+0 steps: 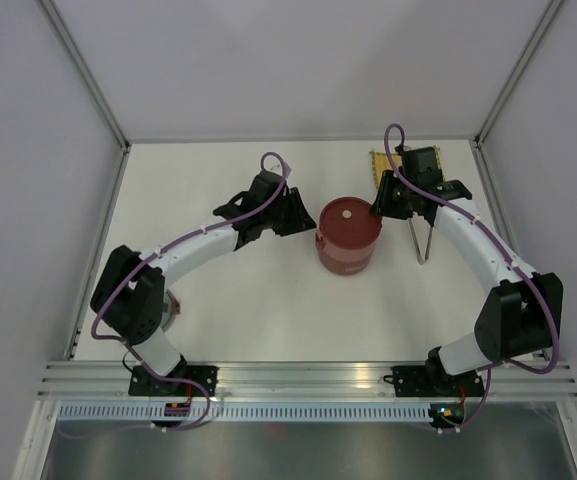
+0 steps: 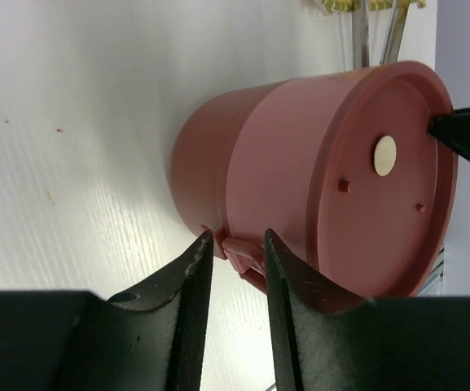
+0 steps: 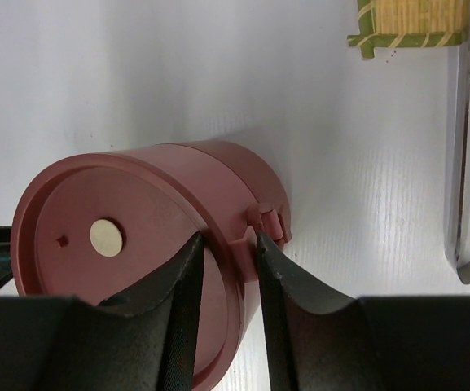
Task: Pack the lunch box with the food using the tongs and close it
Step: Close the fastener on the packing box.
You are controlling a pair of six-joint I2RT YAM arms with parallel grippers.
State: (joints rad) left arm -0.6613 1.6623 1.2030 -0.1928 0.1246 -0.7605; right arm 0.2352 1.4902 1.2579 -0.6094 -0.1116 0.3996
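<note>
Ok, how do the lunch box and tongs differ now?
The lunch box is round, dark red and standing lidded; the tongs are slim, silver and lying flat. The lunch box sits between the left claw and right claw, each straddling a side latch; the tongs lie untouched. Both rest on the table.

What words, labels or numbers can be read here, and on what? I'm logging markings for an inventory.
None is readable in any view.
lunch box lid: only a plain pale knob, no writing.
tongs and woven mat: no marks.
left arm's base: small fittings, too small to read.
</note>
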